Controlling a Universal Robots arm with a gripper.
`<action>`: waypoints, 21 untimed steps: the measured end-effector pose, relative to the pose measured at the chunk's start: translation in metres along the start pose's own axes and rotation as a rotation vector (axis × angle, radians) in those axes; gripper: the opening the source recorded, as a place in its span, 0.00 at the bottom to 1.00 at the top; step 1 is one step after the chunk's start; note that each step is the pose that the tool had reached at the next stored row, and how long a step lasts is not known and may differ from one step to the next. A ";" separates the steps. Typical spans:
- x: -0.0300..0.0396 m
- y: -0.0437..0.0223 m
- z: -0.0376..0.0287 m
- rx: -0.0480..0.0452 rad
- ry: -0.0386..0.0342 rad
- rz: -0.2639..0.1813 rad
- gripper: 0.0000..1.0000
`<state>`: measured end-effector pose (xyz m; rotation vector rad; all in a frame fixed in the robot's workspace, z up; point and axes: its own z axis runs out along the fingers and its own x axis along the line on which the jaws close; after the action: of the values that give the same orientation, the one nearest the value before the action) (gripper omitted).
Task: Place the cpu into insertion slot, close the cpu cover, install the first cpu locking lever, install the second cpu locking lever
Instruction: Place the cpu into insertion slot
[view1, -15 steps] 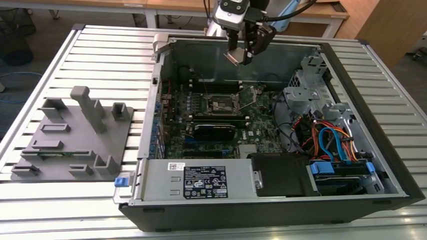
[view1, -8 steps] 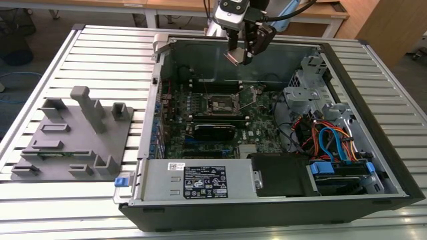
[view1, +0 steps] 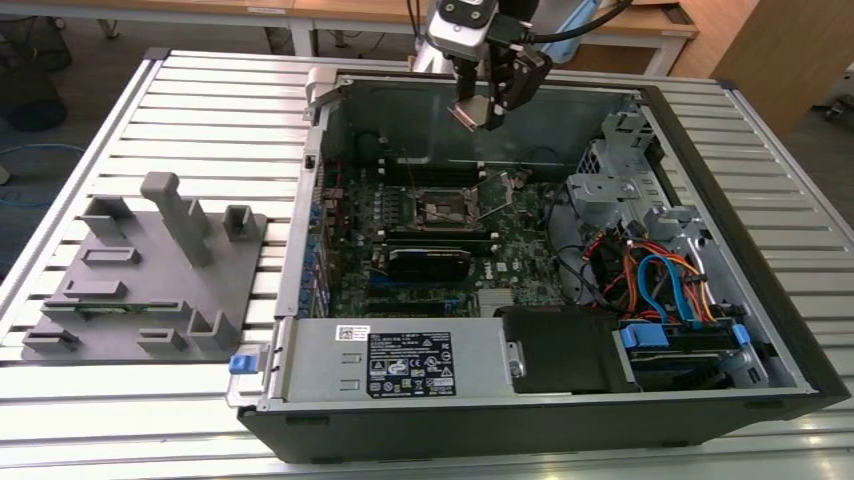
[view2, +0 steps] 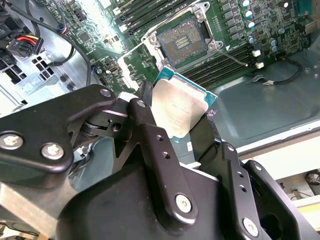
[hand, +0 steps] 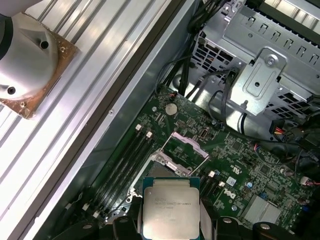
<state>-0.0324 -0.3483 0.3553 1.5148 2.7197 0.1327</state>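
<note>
My gripper (view1: 486, 108) is clamped on the cpu (view2: 181, 106) edges above the insertion slot (view2: 182, 42); landing skewed could damage the slot.

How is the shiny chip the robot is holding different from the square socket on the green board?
The cpu has a plain dull silver top; the insertion slot has a dark centre inside a silver rim. The cpu hangs in the air, pinched in the gripper; the insertion slot sits fixed in the green board, open and empty. Both are square.
</note>
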 end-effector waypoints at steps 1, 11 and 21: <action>0.0000 0.0000 0.0000 -0.0001 -0.0002 0.003 0.54; 0.0003 -0.0004 0.0000 -0.0004 -0.0018 0.020 0.54; 0.0004 -0.0008 0.0001 -0.0010 -0.0039 0.045 0.54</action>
<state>-0.0333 -0.3483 0.3551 1.5755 2.6828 0.1318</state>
